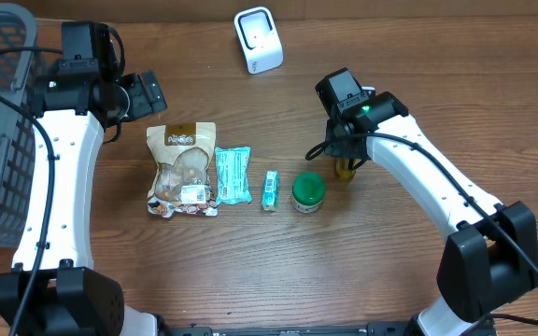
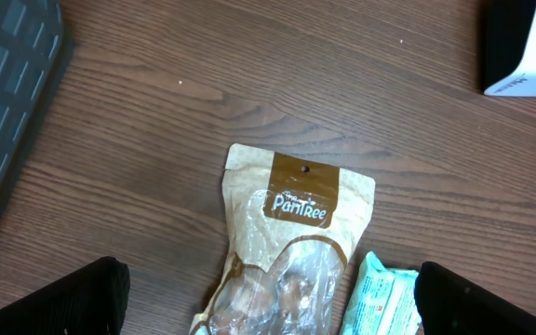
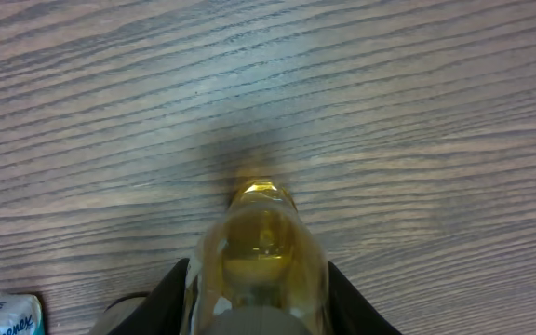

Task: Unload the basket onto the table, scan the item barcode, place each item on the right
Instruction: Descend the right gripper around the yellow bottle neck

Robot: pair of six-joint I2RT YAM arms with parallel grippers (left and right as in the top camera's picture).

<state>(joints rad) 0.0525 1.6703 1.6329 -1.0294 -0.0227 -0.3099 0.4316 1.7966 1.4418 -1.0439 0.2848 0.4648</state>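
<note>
While your right gripper (image 3: 259, 312) lets go of the small yellow bottle (image 3: 259, 233), just beside the green tub (image 1: 308, 191), it looks upright, long axis vertical, cap toward the wrist. Smooth round walls could twist or slip on the lift, hiding the barcode from the scanner (image 1: 258, 39). Your left gripper (image 2: 268, 288) hangs wide open.

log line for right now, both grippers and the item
left gripper: open, near snack bag | right gripper: opening, letting go of yellow bottle | scanner: apart from bottle, scan not yet done
</note>
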